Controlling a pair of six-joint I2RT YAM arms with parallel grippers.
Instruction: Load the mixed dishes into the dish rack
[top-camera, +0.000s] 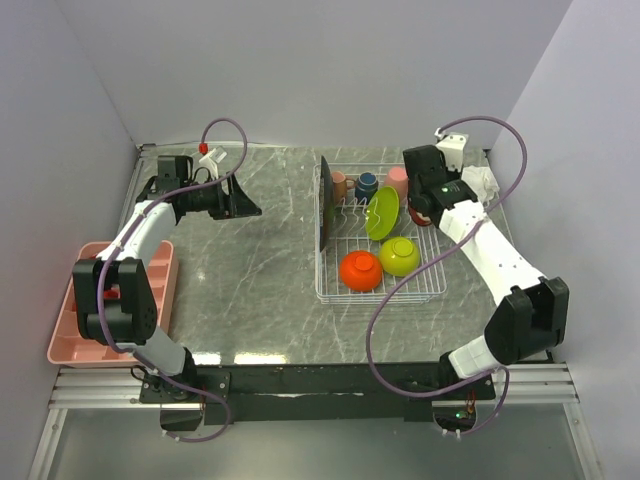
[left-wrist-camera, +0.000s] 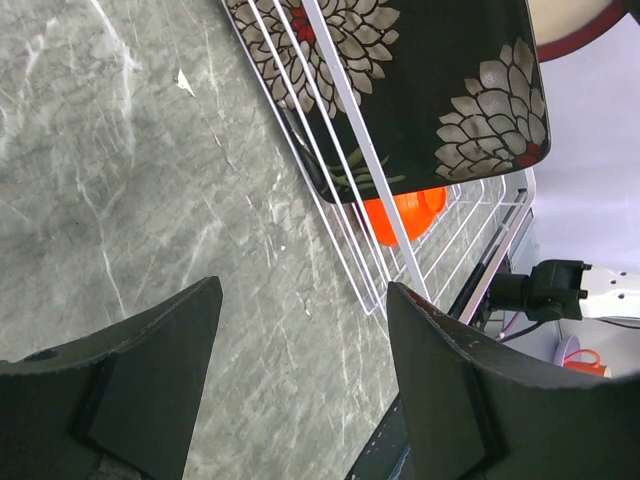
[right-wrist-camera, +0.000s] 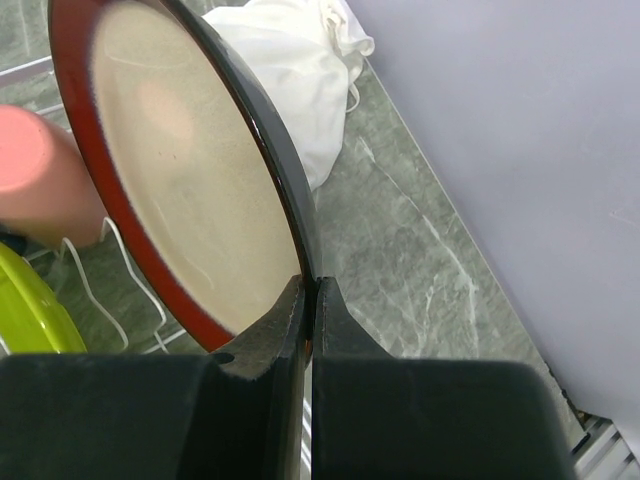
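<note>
Tray (top-camera: 70, 320): pink, far left of table (top-camera: 250, 290), near side.
L gripper (left-wrist-camera: 305, 330): jaws wide, nothing btwn them; over bare table left of rack (top-camera: 330, 285), pointing at it.
Floral plate (left-wrist-camera: 440, 90): on edge inside rack's left side.
Far row: salmon cup (top-camera: 339, 183), navy cup (top-camera: 367, 184), pink cup (top-camera: 398, 180), left to right along rack's far side.
Green plate (top-camera: 381, 213): mid-rack, leaning on edge.
Near half: orange bowl (top-camera: 360, 270) & green bowl (top-camera: 400, 256), side by side, look upside down.
R gripper (right-wrist-camera: 310, 295): pinched tight on brown plate (right-wrist-camera: 180, 170) rim.
Brown plate: tilted on edge at rack's far-right corner, just beside pink cup; touching wires or not, can't tell.
Rag (right-wrist-camera: 290, 70): white, on table right of rack, far side.
</note>
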